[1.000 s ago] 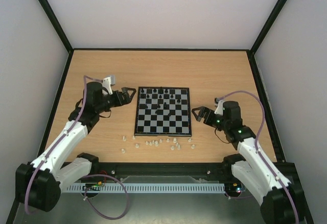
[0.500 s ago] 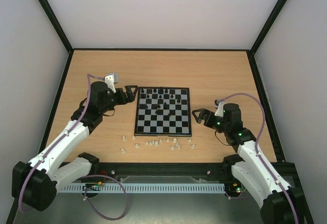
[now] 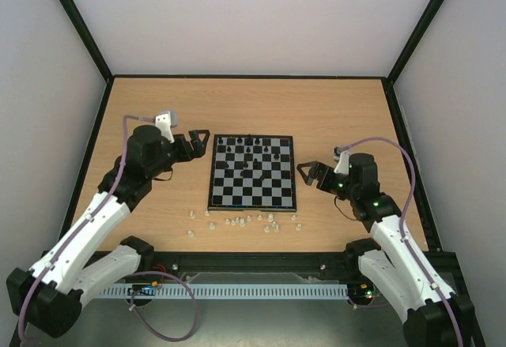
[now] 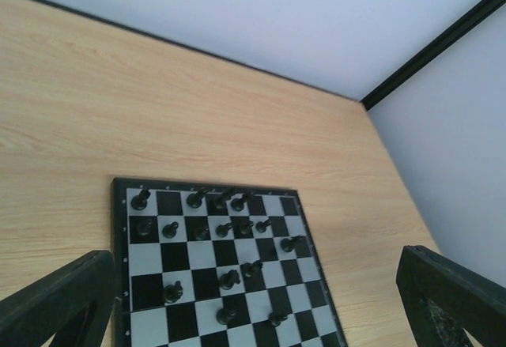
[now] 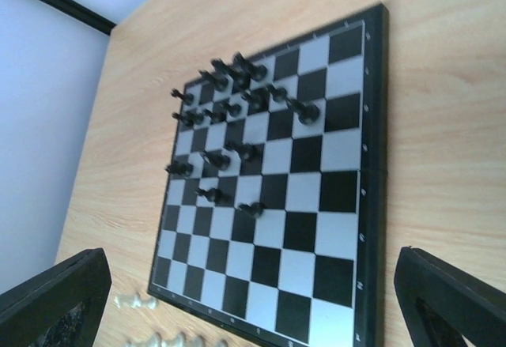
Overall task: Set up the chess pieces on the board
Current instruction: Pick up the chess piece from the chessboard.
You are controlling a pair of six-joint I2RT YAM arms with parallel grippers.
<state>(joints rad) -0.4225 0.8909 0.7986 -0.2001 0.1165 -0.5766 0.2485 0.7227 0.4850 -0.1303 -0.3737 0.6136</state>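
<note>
- Desk (image 3: 332, 110): pale wood-grain laminate, black-edged, filling the middle of the top view.
- Board (image 3: 253, 197): flat square at centre frame, glossy black and pale checks, thin black rim.
- Left claw (image 3: 202, 145): black fingers spread apart, empty, just left of the board's upper corner.
- Right claw (image 3: 305, 175): likewise spread and empty, just right of the board.
- Black chess pieces (image 3: 250, 151): tiny turned shapes on the board's upper half.
- White chess pieces (image 3: 241, 221): strewn on the desk below the board. A few showed blurred at the lower left of the right wrist view; the left wrist view took in only black ones.
</note>
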